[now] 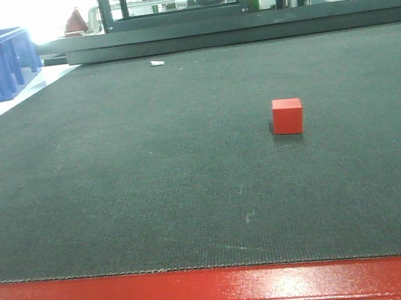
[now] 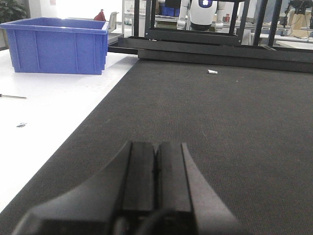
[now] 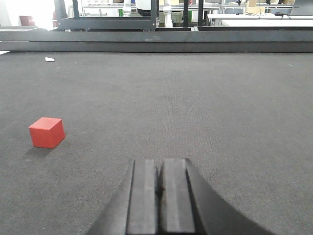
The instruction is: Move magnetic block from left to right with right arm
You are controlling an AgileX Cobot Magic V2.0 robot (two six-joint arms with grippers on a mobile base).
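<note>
I saw the magnetic block [image 1: 287,116] sitting on the dark mat [image 1: 115,176] at about ten o'clock from my right gripper [image 3: 160,167], well apart from it. That gripper's jaws were pressed together on nothing. The left gripper [image 2: 156,151] was clenched too, with a blue bin [image 2: 58,46] at eleven o'clock.

You have bright, even indoor light in all three views. The far top left of the front view is blown out to white, and the same glare sits behind the blue bin [image 2: 58,46] and on the white desk [image 2: 44,112]. The magnetic block [image 1: 287,116] casts only a faint, soft shadow at its base on the mat [image 1: 115,176]. The mat's weave is sharp up close, and the background goes soft. The left hand [image 2: 155,147] and right hand [image 3: 160,164] show dark and slightly blurred.
</note>
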